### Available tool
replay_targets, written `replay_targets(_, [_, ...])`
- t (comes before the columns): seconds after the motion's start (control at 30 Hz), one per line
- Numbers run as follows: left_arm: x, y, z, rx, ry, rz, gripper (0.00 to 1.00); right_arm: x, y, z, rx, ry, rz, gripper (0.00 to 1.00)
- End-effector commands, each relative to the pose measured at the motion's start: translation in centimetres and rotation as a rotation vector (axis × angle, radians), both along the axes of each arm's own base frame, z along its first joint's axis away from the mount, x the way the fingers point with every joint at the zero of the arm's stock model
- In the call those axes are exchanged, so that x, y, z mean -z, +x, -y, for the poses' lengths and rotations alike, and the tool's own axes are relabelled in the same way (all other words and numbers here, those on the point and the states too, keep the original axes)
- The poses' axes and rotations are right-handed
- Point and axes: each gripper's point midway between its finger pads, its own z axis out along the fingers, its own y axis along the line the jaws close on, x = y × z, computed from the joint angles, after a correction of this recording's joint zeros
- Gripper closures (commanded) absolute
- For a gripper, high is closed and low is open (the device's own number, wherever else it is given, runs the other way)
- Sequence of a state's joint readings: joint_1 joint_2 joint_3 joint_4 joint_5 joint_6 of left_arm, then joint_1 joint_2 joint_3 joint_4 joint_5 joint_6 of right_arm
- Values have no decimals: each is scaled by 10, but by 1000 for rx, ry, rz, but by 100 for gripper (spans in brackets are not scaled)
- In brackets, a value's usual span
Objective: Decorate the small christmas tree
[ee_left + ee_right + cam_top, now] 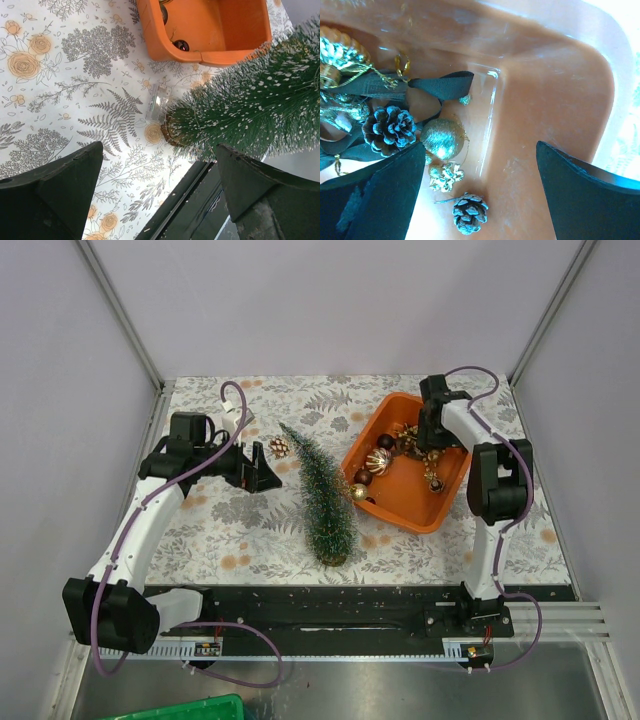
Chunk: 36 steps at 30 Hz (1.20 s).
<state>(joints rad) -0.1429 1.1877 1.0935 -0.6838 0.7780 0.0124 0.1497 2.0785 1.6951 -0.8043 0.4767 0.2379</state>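
Observation:
The small christmas tree [322, 495], dark green with white tips, appears to lie on its side mid-table, tip to the far left and brown base [335, 556] near. It also fills the right of the left wrist view [255, 105]. My left gripper [262, 468] is open and empty just left of the tree [160, 200]. My right gripper [432, 445] is open and empty [480, 195], low inside the orange tray [440, 512]. Below it lie a brown pinecone [470, 212], a gold ball [442, 137] and a small gold pinecone [446, 176].
A loose pinecone [279, 447] lies on the table beside the treetop. The tray holds more ornaments: a frosted pinecone [389, 129], black ribbon [440, 85], dark and gold balls [378, 462]. A small clear piece [159, 100] lies by the tree base. The black rail [350, 605] runs along the near edge.

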Motion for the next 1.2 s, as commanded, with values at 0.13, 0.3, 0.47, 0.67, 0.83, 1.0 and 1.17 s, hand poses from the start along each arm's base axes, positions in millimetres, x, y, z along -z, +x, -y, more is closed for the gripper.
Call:
replay_targets(0.13, [-10, 2, -3, 3, 15, 53, 1, -38, 1, 6, -46, 33, 64, 1])
replay_targets(0.3, [-10, 4, -2, -3, 5, 49, 1, -18, -9, -20, -109, 126, 81, 1])
replay_targets(0.47, [-12, 3, -2, -7, 1, 55, 1, 1, -9, -25, -2, 139, 34, 0])
replay_targets(0.67, [-15, 3, -1, -9, -13, 67, 1, 14, -14, -33, 47, 201, 23, 0])
replay_targets(0.83, [-14, 1, -2, -15, -9, 68, 1, 3, -13, -19, 36, 164, 45, 19])
replay_targets(1.0, [-15, -1, -2, -11, -9, 69, 1, 0, 0, 4, 83, 131, 62, 23])
replay_targets(1.17, [-15, -1, -2, -8, -6, 73, 1, 17, 3, 7, 104, 225, 43, 27])
